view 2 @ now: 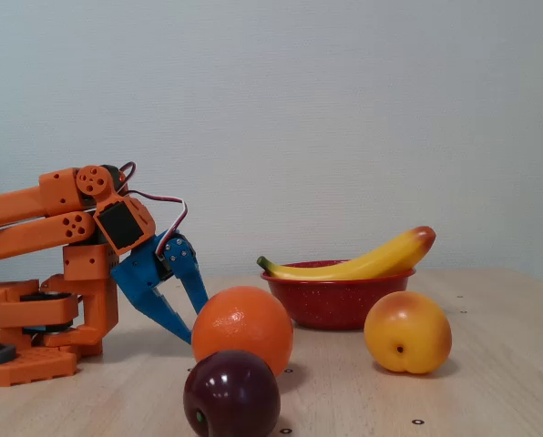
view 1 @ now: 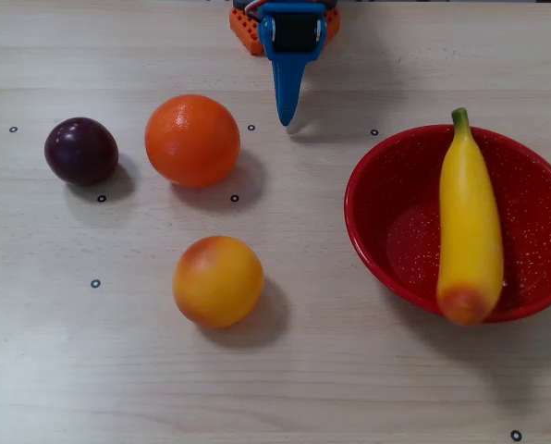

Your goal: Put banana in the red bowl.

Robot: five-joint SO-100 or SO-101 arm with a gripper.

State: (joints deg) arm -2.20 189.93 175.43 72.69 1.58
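The yellow banana [view 1: 470,222] lies across the red bowl [view 1: 377,199] at the right of the overhead view. Its green stem rests on the far rim and its orange-red tip sticks out over the near rim. In the fixed view the banana [view 2: 372,262] lies on top of the bowl [view 2: 335,300] with its tip raised to the right. My blue gripper [view 1: 285,113] is at the top centre, far from the bowl, pointing down at the table. It is empty, and its jaws look shut. In the fixed view the gripper [view 2: 191,326] hangs low beside the orange.
In the overhead view an orange [view 1: 192,140] lies just left of the gripper. A dark plum [view 1: 81,151] lies at the far left, and a yellow-orange peach [view 1: 218,281] lies in the middle front. The arm's orange base [view 2: 44,319] stands at the left of the fixed view.
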